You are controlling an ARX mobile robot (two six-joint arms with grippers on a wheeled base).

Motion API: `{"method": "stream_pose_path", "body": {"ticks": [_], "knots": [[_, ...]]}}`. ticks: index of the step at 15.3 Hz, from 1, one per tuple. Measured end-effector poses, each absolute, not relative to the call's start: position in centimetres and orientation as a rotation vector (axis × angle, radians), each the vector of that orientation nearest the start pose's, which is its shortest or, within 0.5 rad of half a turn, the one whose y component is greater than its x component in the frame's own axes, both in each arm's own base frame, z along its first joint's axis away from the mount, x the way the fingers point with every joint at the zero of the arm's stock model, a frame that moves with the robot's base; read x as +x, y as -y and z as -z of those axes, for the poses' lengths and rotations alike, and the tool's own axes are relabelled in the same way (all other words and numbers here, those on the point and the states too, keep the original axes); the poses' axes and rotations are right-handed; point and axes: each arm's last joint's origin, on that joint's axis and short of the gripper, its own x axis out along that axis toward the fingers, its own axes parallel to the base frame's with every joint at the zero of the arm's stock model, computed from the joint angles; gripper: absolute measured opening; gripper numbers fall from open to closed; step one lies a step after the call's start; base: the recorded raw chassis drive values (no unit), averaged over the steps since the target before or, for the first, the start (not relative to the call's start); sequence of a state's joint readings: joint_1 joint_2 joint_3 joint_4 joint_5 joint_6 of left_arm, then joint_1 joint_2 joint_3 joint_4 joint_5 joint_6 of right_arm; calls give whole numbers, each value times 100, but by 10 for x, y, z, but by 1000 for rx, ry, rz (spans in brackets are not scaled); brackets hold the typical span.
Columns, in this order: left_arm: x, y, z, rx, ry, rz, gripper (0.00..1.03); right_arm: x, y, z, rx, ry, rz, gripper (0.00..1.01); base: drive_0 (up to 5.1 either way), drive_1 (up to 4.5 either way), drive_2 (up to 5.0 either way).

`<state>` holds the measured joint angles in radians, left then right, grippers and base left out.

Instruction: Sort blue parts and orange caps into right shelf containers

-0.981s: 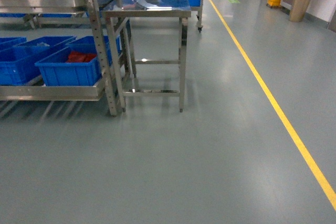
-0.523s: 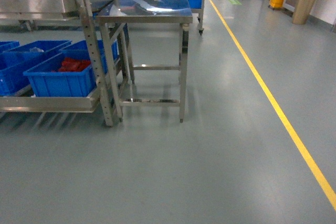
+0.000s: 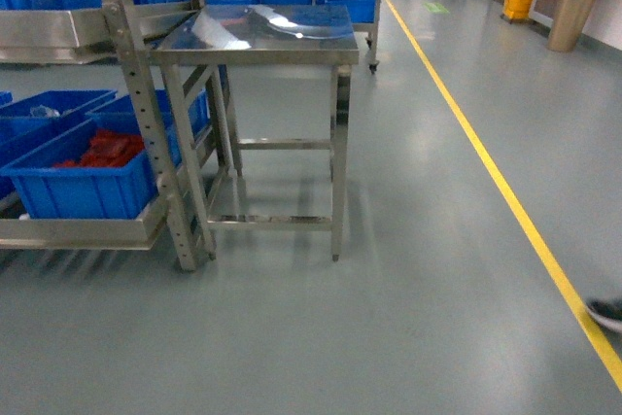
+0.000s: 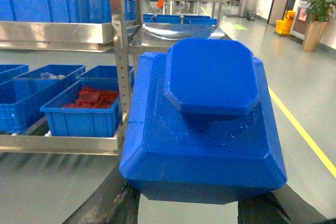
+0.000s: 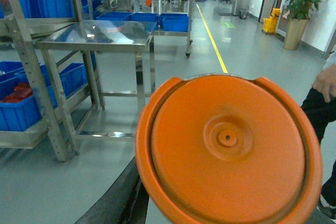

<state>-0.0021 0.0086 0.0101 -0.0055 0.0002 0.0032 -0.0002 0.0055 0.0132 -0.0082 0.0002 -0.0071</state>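
Head view shows the shelf [image 3: 146, 157] at my left with a steel table [image 3: 258, 36] butted against its right end; neither arm appears here. I read the lower tier as holding the containers [image 3: 83, 187], the nearest one carrying red-orange pieces.

Left wrist view: the blue part [image 4: 205, 124] fills the frame, seated between the dark fingers at the bottom edge, so I judge the left gripper [image 4: 189, 208] clamped on it. Right wrist view: the orange cap [image 5: 228, 148] likewise sits in the right gripper [image 5: 173, 205], face toward the lens.

The containers lie ahead and to the left of both loads, their long sides running away from me. The left arm is nearer; the right must reach across or wait for the base to turn.
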Motion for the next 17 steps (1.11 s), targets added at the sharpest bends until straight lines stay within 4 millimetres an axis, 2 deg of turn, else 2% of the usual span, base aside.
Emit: {"method": "stream_pose_path", "body": {"ticks": [16, 17], "knots": [[98, 0, -166, 3, -1, 2, 42, 97, 0, -167, -7, 1, 0, 43, -2, 415, -419], [98, 0, -166, 3, -4, 2, 42, 97, 0, -167, -7, 2, 0, 43, 0, 0, 0]]}}
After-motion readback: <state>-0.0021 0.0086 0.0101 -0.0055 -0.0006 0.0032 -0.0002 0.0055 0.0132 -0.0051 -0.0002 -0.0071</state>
